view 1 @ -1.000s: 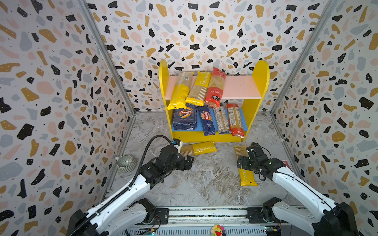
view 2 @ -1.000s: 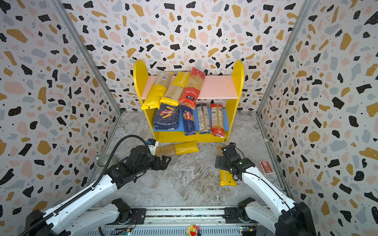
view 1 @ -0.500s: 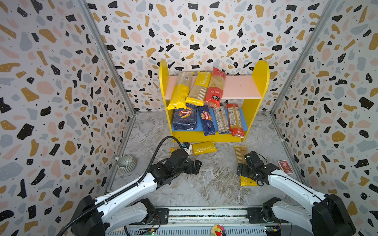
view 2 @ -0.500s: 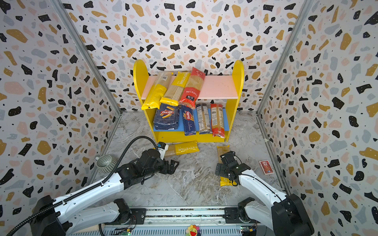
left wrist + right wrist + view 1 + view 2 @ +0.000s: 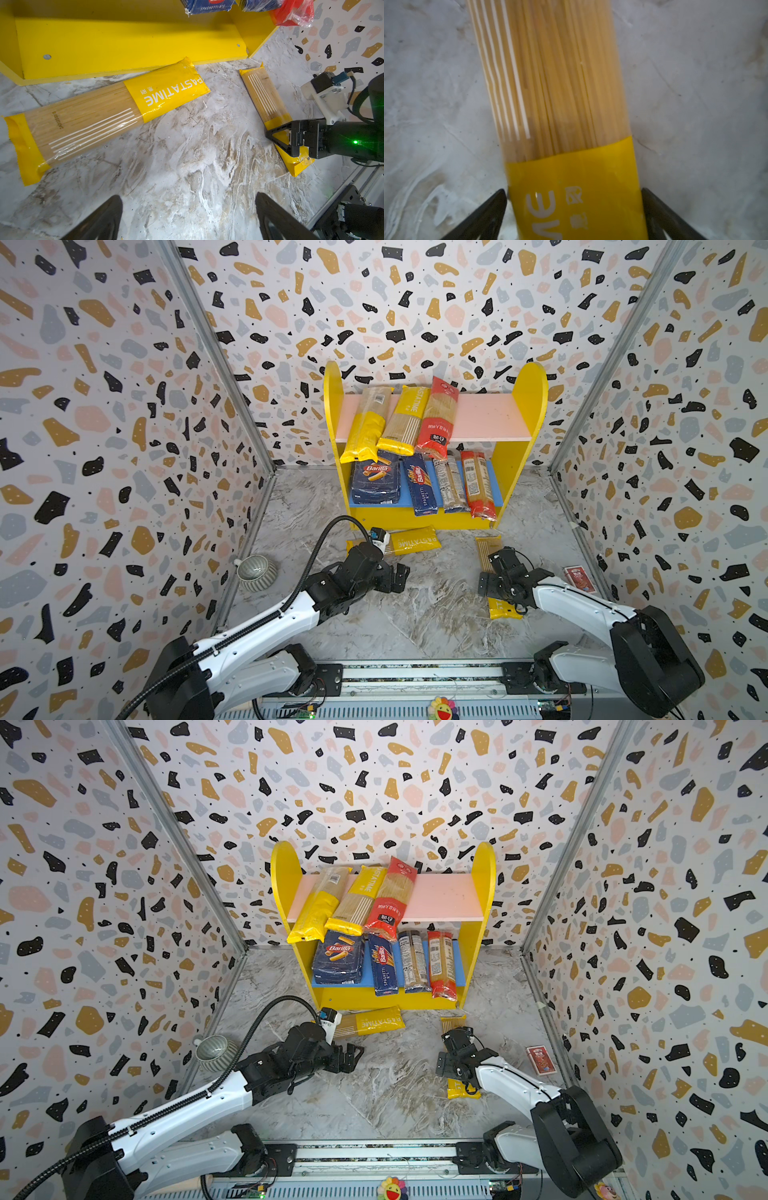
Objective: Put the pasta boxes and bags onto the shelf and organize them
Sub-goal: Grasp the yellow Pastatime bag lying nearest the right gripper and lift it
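The shelf stands at the back wall. Its pink upper board carries two yellow bags and a red one. The blue lower board holds the two blue pasta boxes, a clear bag and a red bag. One yellow PASTATIME bag lies on the floor before the shelf. Another bag lies to its right. My right gripper is open, its jaws either side of that bag's yellow part. Open and empty, my left gripper hovers over bare floor.
A ribbed grey bowl sits by the left wall. A small red card pack lies near the right wall. The right half of the pink board is bare. Patterned walls close in three sides, and a rail runs along the front.
My left gripper shifted slightly right, still near the floor bag by the shelf. My right gripper slid back along the right bag and came down around its yellow part.
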